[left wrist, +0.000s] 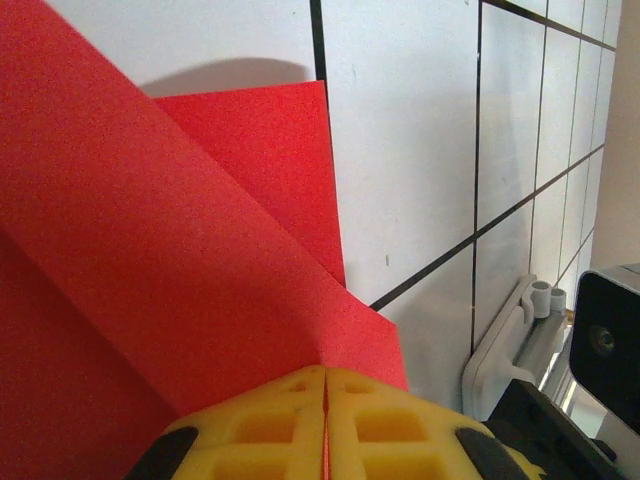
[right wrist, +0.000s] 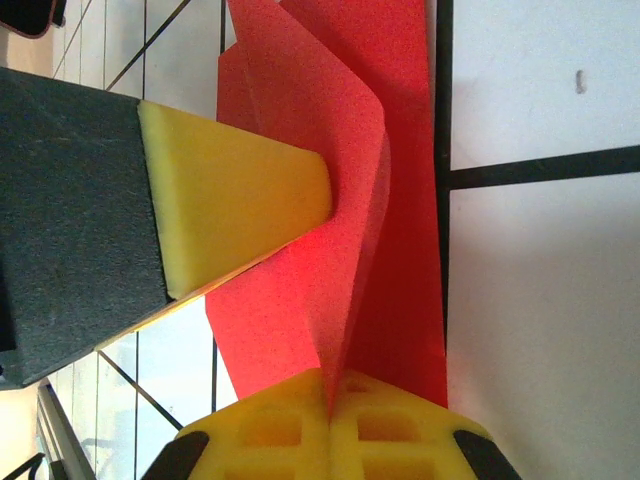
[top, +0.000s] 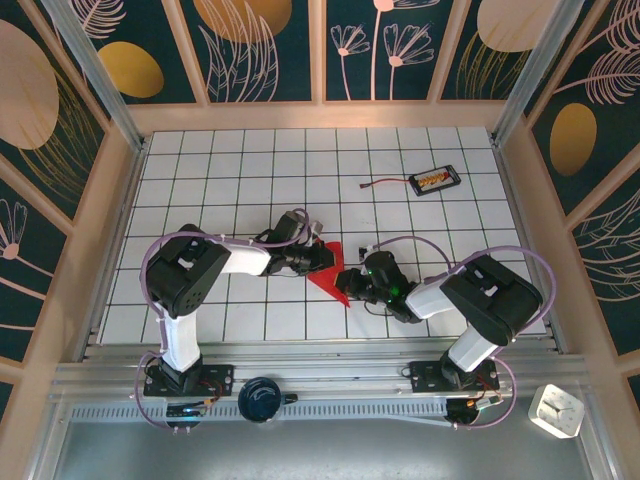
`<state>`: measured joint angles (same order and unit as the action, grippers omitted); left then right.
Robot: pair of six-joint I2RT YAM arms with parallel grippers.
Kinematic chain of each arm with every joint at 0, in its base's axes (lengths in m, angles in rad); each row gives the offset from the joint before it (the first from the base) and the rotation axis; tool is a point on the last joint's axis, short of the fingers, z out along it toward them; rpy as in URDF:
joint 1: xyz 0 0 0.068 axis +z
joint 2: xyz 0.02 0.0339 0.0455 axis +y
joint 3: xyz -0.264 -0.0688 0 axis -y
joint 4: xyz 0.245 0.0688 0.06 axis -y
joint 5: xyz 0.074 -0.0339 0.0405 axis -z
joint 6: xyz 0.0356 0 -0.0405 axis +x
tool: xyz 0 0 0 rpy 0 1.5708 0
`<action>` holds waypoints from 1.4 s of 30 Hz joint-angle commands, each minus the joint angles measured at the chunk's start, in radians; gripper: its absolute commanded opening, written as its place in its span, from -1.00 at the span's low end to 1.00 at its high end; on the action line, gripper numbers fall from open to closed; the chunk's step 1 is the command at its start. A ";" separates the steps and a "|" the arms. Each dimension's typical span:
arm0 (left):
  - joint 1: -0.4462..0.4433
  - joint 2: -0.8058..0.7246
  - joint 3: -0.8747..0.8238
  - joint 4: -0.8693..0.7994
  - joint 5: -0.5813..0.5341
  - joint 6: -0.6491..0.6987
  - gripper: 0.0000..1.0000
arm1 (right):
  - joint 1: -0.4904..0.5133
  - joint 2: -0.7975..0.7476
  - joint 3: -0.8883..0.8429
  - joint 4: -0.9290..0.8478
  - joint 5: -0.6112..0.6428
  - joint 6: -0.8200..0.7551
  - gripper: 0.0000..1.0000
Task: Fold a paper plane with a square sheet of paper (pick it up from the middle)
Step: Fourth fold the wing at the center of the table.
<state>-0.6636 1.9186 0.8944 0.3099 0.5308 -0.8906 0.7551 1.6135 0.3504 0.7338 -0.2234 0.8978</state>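
Thin bright red paper sheet (top: 330,272), part-folded into a layered wedge, is lying mid-table on the white gridded table (top: 240,170), well apart from the small black tray (top: 435,180) at far right. The left gripper (left wrist: 325,385) is reaching in from the left, yellow pads pressed together and pinching the sheet's layered edge. The right gripper (right wrist: 328,390) is biting from the right, pads likewise closed on a raised crease. The wedge's long axis is running far-to-near, point tipping near-right, and sitting squarely between the two pinches (neither arm is the nearer, both are touching it). Judging from this, the next fold is hinging on that centre line, one gripper on each side of it.
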 commanded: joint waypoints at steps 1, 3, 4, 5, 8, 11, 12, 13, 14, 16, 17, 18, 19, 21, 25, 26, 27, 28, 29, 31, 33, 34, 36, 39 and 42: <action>0.015 0.017 0.009 -0.001 -0.018 0.024 -0.84 | -0.010 0.032 -0.018 -0.054 0.017 0.005 -1.00; 0.017 0.019 0.008 0.003 -0.020 0.024 -0.84 | -0.010 0.030 -0.018 -0.057 0.016 0.005 -1.00; 0.018 0.021 0.005 0.002 -0.021 0.024 -0.84 | -0.010 0.030 -0.018 -0.056 0.017 0.004 -1.00; 0.020 0.025 0.004 0.004 -0.019 0.024 -0.84 | -0.010 0.029 -0.017 -0.058 0.017 0.004 -1.00; 0.022 0.031 -0.002 0.009 -0.020 0.025 -0.84 | -0.010 0.029 -0.015 -0.063 0.016 0.004 -0.99; 0.024 0.039 -0.002 0.006 -0.022 0.033 -0.84 | -0.010 0.025 -0.014 -0.067 0.015 0.004 -0.97; 0.023 0.042 -0.003 0.004 -0.023 0.035 -0.85 | -0.010 0.023 -0.012 -0.070 0.015 0.004 -0.97; 0.024 0.044 -0.003 0.003 -0.025 0.036 -0.85 | -0.011 0.022 -0.013 -0.071 0.014 0.004 -0.96; 0.025 0.044 -0.003 0.001 -0.027 0.038 -0.85 | -0.010 0.020 -0.011 -0.074 0.013 0.004 -0.96; 0.025 0.046 -0.007 -0.003 -0.033 0.041 -0.85 | -0.008 0.016 -0.010 -0.080 0.011 0.003 -0.94; 0.025 0.046 -0.009 -0.002 -0.035 0.041 -0.85 | -0.009 0.013 -0.009 -0.082 0.010 0.003 -0.93; 0.025 0.048 -0.010 -0.004 -0.035 0.042 -0.85 | -0.009 0.009 -0.006 -0.089 0.010 0.000 -0.92; 0.026 0.049 -0.009 -0.004 -0.036 0.042 -0.86 | -0.008 0.005 -0.005 -0.094 0.011 0.000 -0.91; 0.026 0.052 -0.010 -0.007 -0.037 0.045 -0.85 | -0.008 -0.005 -0.002 -0.103 0.010 -0.005 -0.87; 0.026 0.052 -0.007 -0.012 -0.037 0.050 -0.87 | -0.004 -0.028 0.005 -0.130 0.011 -0.008 -0.81; 0.028 0.053 -0.006 -0.013 -0.039 0.051 -0.87 | -0.002 -0.032 0.005 -0.137 0.011 -0.007 -0.81; 0.028 0.052 -0.005 -0.014 -0.037 0.051 -0.87 | -0.001 -0.039 0.005 -0.142 0.010 -0.008 -0.81; 0.029 0.053 -0.005 -0.015 -0.039 0.053 -0.87 | 0.001 -0.047 0.004 -0.151 0.012 -0.007 -0.80; 0.028 0.052 -0.006 -0.015 -0.038 0.052 -0.87 | 0.002 -0.053 0.004 -0.159 0.014 -0.007 -0.79; 0.028 0.053 -0.005 -0.016 -0.038 0.054 -0.88 | 0.006 -0.072 0.002 -0.180 0.019 -0.009 -0.78; 0.028 0.054 -0.004 -0.015 -0.038 0.054 -0.88 | 0.008 -0.088 -0.001 -0.194 0.024 -0.007 -0.78; 0.028 0.054 -0.004 -0.016 -0.037 0.056 -0.88 | 0.009 -0.095 -0.002 -0.201 0.024 -0.005 -0.78; 0.028 0.054 -0.004 -0.017 -0.036 0.056 -0.88 | 0.016 -0.109 -0.008 -0.214 0.028 -0.004 -0.78; 0.030 0.053 -0.004 -0.016 -0.036 0.057 -0.88 | 0.026 -0.127 -0.022 -0.224 0.034 0.008 -0.78; 0.029 0.051 -0.003 -0.017 -0.037 0.059 -0.89 | 0.039 -0.139 -0.031 -0.225 0.039 0.018 -0.78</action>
<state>-0.6487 1.9385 0.8944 0.3187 0.5316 -0.8639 0.7792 1.4963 0.3416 0.5583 -0.2073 0.9005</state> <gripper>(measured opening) 0.059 0.109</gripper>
